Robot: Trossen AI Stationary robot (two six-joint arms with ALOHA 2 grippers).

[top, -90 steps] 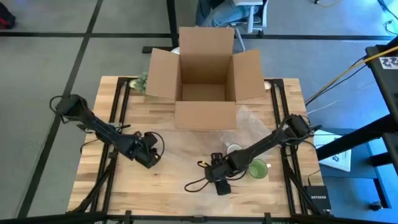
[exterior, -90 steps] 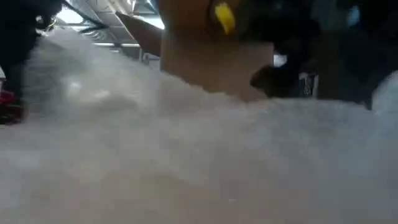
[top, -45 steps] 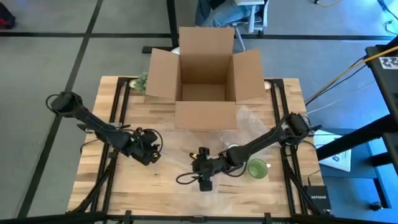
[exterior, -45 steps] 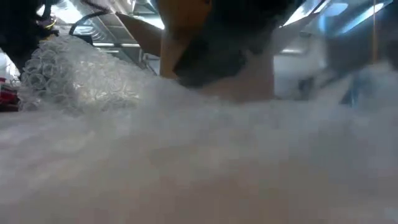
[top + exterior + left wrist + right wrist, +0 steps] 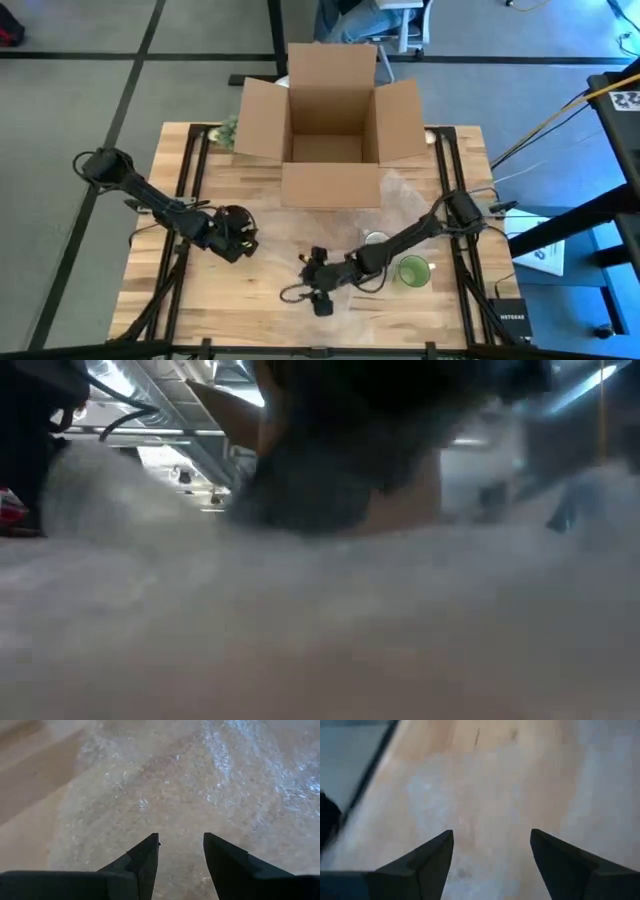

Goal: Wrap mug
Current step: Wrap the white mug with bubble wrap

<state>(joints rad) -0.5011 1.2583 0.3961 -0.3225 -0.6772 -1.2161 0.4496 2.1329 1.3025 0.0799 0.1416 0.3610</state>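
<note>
An open cardboard box (image 5: 330, 120) stands at the table's 12 o'clock edge. A clear bubble wrap sheet (image 5: 330, 240) spreads below it, the green mug (image 5: 412, 271) resting near its 4 o'clock corner. The right gripper (image 5: 318, 283), fingers (image 5: 427, 862) spread wide and empty, reaches low over the wrap toward 6 o'clock. The left gripper (image 5: 238, 232), parted and empty, hovers at the wrap's 9 o'clock edge above the wooden table (image 5: 200, 300).

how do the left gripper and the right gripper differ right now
The left gripper sits left of the bubble wrap, at its edge; the right gripper reaches across it, well past the green mug. The left jaws stand narrowly apart, the right jaws wider. The left arm is bent; the right is stretched long. Both are open, empty and low over the wrap.
</note>
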